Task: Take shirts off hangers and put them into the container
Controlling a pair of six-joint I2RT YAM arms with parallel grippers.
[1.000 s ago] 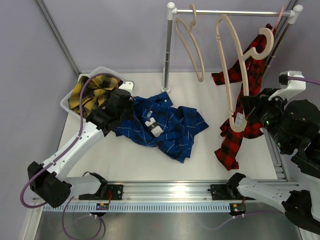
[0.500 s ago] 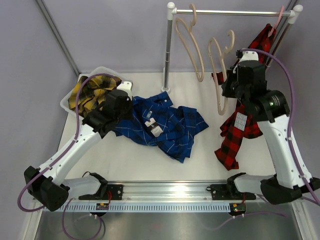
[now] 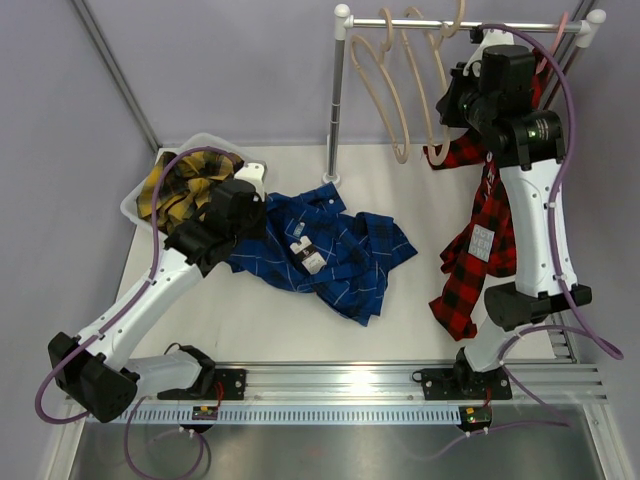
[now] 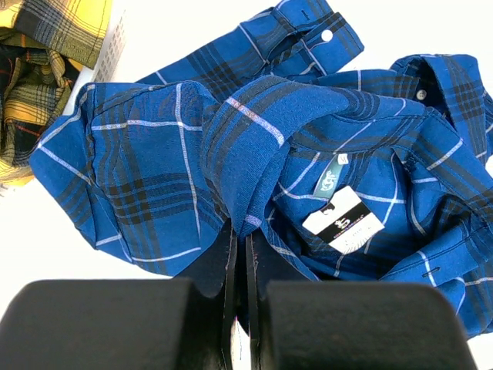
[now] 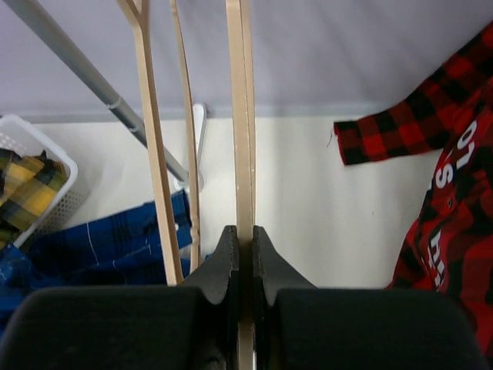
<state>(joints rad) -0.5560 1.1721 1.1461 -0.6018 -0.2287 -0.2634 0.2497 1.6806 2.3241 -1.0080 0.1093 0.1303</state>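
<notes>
The blue shirt (image 3: 330, 250) lies crumpled on the table, and my left gripper (image 4: 240, 231) is shut on a raised fold of it (image 4: 246, 131). From above, that gripper (image 3: 255, 225) sits at the shirt's left edge, beside the container (image 3: 128, 208). The yellow-and-black shirt (image 3: 185, 185) lies in the container. My right gripper (image 5: 244, 231) is shut on a bare beige hanger (image 5: 243, 116), held up at the rack's bar (image 3: 432, 75). Another empty hanger (image 3: 385, 95) hangs to its left. The red-and-black shirt (image 3: 480, 240) hangs at the rack's right end, its tail on the table.
The white-and-steel rack's post (image 3: 337, 100) stands at the back middle and its bar (image 3: 400, 24) runs right. Purple walls close the back and left. A metal rail (image 3: 330, 380) runs along the near edge.
My right arm has swung toward the back, carrying the beige hanger to the rack's bar. The left arm and the blue shirt have stayed put.
</notes>
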